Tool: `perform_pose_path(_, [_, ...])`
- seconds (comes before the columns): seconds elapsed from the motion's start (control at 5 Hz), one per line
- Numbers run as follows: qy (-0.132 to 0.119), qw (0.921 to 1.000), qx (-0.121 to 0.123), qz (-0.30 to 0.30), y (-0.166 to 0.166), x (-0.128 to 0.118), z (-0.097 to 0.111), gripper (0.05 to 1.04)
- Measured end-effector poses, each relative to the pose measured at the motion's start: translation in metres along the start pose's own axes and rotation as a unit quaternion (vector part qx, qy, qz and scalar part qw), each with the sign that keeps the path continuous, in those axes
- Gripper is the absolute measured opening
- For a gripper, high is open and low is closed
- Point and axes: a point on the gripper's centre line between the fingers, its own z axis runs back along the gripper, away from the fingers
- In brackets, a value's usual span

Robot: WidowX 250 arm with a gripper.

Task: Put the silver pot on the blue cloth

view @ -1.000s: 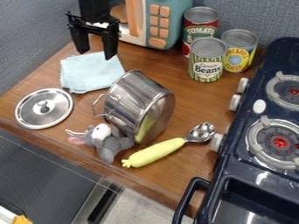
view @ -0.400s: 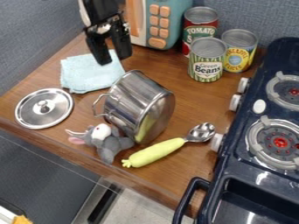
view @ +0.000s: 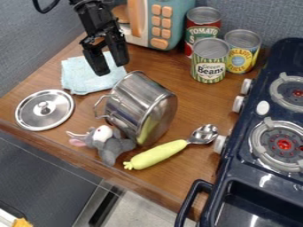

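Camera view: gripper [view: 111, 68] is at far left, hanging down over the blue cloth [view: 79, 82], tips pointing near. Jaws wide, clear gap between, nothing held. Silver pot [view: 135, 99] is mid-counter, tipped over on its side, base facing near and right, wire handle on its left side. Pot is off the cloth, just to the near right of it; gripper apart from pot. Cloth lies flat, a bit wrinkled, on the wooden counter [view: 198, 104].

Metal lid [view: 56, 113] lies flat at left, knob up, near side of cloth. Grey plush toy [view: 111, 148] sits at the near left of the pot, right by it. Spoon [view: 163, 154] with fat yellow handle lies near the pot's base, bowl toward the stove.

Far side: toy microwave [view: 176, 9], orange buttons. To its right, three upright cans grouped: red can [view: 203, 33], green striped can [view: 209, 68], yellow can [view: 242, 55]. Dark blue toy stove [view: 275, 111] at right, two burners visible, white knobs along its left side.
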Motion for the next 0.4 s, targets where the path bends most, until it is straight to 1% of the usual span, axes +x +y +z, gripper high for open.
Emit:
perform_pose_path(0.2, [-0.016,0.9993,-0.035,0.003,-0.002,-0.002,0.003,1.001])
perform_pose_path(0.4, [-0.046,0.9899,-0.134,0.008,-0.01,-0.012,0.018,1.001])
